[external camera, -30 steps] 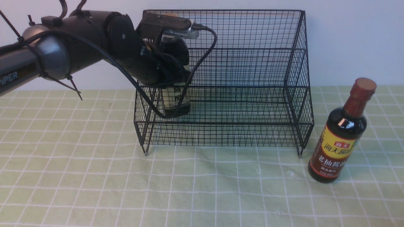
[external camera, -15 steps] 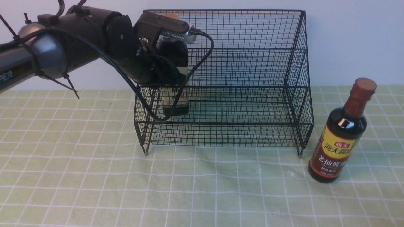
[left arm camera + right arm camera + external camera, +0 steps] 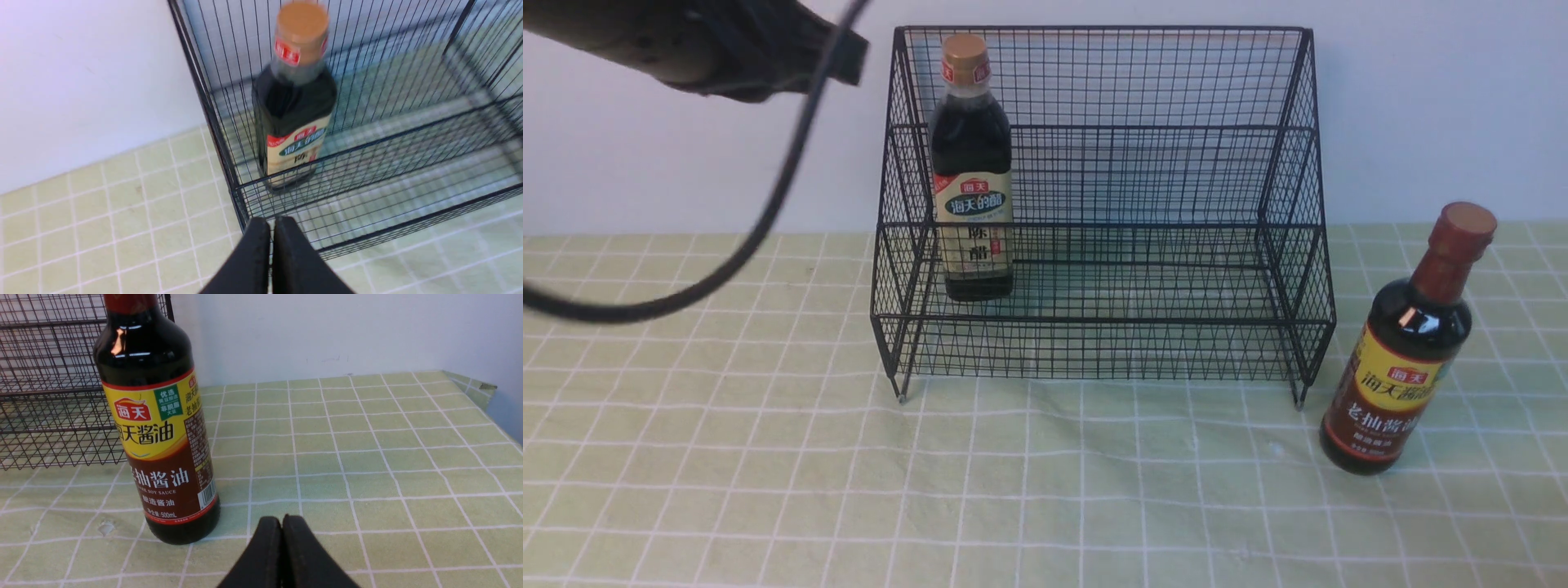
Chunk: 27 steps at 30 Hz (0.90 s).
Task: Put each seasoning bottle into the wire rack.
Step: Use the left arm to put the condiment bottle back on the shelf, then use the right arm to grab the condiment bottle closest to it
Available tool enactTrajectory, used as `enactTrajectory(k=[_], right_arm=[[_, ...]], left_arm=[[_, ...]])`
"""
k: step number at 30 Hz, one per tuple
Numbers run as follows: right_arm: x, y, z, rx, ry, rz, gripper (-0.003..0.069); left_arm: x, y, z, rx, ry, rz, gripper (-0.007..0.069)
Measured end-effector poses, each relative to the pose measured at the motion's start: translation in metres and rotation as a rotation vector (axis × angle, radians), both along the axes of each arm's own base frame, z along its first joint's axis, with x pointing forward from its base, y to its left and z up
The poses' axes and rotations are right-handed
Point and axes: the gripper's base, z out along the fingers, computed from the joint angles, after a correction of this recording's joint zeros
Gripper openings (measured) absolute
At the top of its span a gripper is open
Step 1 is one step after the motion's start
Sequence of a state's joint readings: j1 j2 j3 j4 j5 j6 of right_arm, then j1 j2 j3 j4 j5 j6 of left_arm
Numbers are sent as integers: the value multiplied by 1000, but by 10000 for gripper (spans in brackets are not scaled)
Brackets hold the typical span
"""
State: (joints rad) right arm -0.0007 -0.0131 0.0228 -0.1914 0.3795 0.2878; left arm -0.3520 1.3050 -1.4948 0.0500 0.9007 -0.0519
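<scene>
Right of wire rack (image 3: 1103, 320), round bottle (image 3: 1401, 367), checked cloth (image 3: 1045, 490) beneath

Thin black metal wire rack (image 3: 1094, 320), glossy dark round bottle (image 3: 1413, 322) with shiny label (image 3: 1392, 392), squarish bottle (image 3: 972, 147) with matt gold cap (image 3: 965, 49), lightly wrinkled checked cloth (image 3: 1045, 490)
</scene>
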Motion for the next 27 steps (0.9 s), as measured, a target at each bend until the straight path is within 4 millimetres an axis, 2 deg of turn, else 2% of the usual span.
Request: enactTrajectory(k=[4,7,8,9,14,19,27], right_arm=[[0,0,0,0,0,0,-15],[0,0,0,0,0,0,-15],[0,0,0,0,0,0,-15],[0,0,0,0,0,0,-15],[0,0,0,0,0,0,-15],[0,0,0,0,0,0,-15],[0,0,0,0,0,0,-15]], left_arm=[[-48,18,6,-56,-75,17,-6],[-85,31,-1,-107,-115,33,-6],[-87,31,-4,-110,-106,35,-6],[-106,38,-9,-133,-112,40,-6],[-148,52,-23,-154,-102,44,-6],[-179,64,-30,-151,-86,47,-6],[-205,75,-27,-130,-152,40,-6]])
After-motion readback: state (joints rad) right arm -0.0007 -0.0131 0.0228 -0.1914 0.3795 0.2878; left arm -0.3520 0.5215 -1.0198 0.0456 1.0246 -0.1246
